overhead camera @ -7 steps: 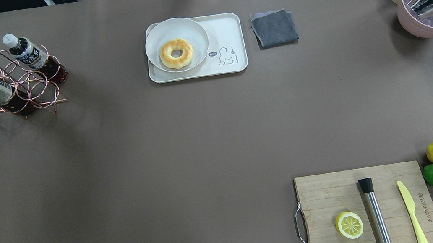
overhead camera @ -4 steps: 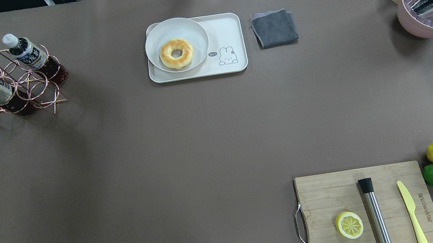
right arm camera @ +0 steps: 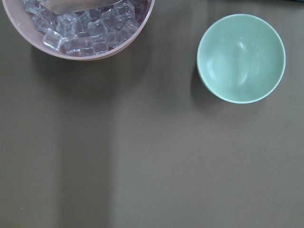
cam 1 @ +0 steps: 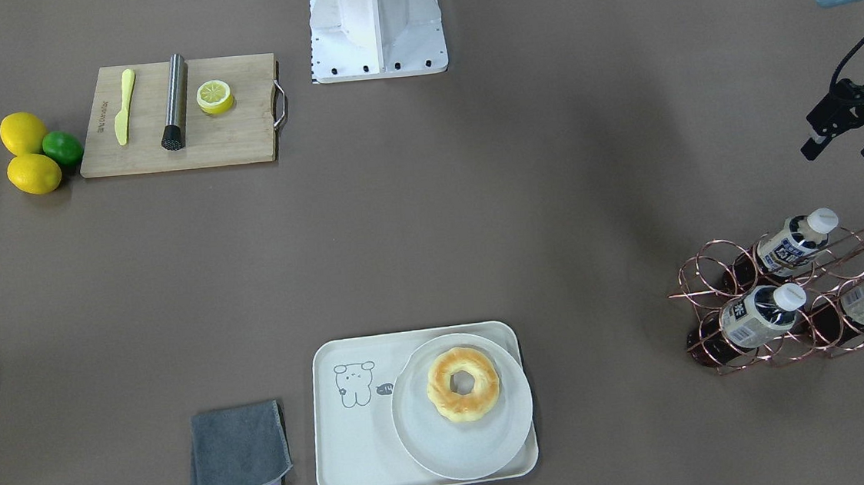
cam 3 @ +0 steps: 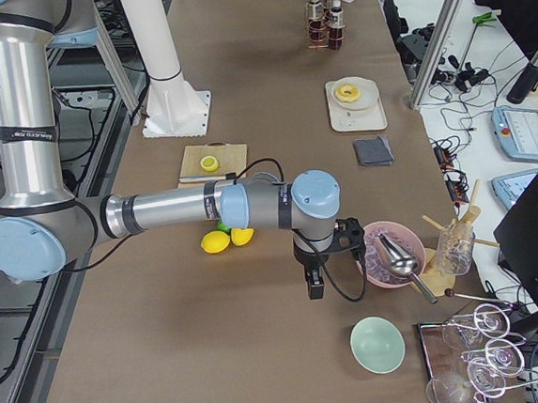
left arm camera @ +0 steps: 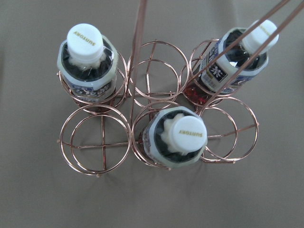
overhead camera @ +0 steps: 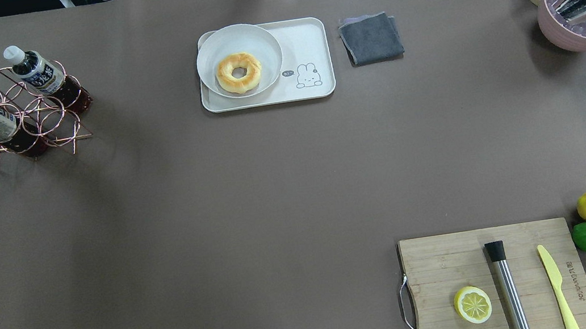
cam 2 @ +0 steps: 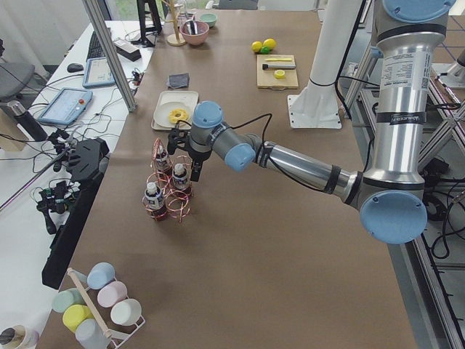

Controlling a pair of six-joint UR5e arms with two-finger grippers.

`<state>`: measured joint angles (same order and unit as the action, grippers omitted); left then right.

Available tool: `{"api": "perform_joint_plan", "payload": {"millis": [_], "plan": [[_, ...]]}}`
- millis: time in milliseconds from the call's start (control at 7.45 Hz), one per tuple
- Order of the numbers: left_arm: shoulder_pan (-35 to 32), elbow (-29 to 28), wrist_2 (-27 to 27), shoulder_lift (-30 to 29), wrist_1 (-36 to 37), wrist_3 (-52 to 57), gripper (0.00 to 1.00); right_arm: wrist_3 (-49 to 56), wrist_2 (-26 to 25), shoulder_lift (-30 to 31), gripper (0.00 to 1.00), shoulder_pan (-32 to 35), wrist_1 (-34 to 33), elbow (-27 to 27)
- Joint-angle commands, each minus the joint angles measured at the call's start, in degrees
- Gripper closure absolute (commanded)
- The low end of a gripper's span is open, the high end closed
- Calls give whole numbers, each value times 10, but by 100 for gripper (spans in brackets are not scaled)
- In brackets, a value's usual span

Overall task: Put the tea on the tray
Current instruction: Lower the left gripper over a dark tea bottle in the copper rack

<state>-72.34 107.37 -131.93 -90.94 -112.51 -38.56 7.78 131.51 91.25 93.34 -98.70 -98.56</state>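
Brown paper covers a long table [overhead camera: 251,193], and most of its middle lies bare. Three tea bottles [left arm camera: 188,134] stand in a copper wire rack [overhead camera: 45,133] near the far left corner in the overhead view. Each bottle is small and clear, holding a dark reddish-brown drink, with a white screw cap and a white-and-dark printed label. From the left wrist camera, "SUNTORY" reads in raised letters on two caps. The label print is too small to read. Three of the rack's six rings are unfilled.

The left gripper [cam 1: 843,151] hangs above the rack with its jaws apart, holding nothing and touching no bottle.

The tray [overhead camera: 306,36], cream-white with a raised rim, sits at the far middle of the table, well apart from the rack, with open table between them. A round white plate [overhead camera: 258,40] with a doughnut [overhead camera: 239,72] fills its left half. The right half is bare except for a small line-drawn animal and a speech bubble reading "hi". A folded grey cloth [overhead camera: 370,37] lies just beside the tray's right edge.

The right gripper [cam 3: 314,287] hovers at the table's right end, near a pink bowl of ice [cam 3: 387,257] and a green bowl [right arm camera: 241,58]. Its jaws are apart.
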Motion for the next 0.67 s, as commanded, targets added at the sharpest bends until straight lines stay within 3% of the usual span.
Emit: {"api": "perform_joint_plan", "payload": {"millis": [0,269,537], "plan": [[21,-7,42,-35,4,-24,3,0,15,4,0,0,1,-2],[60,-23,111,-48,2,-9,3,0,16,7,0,0,8,-1],[60,-32,113,-48,-1,8,3,0,16,7,0,0,9,-2]]}}
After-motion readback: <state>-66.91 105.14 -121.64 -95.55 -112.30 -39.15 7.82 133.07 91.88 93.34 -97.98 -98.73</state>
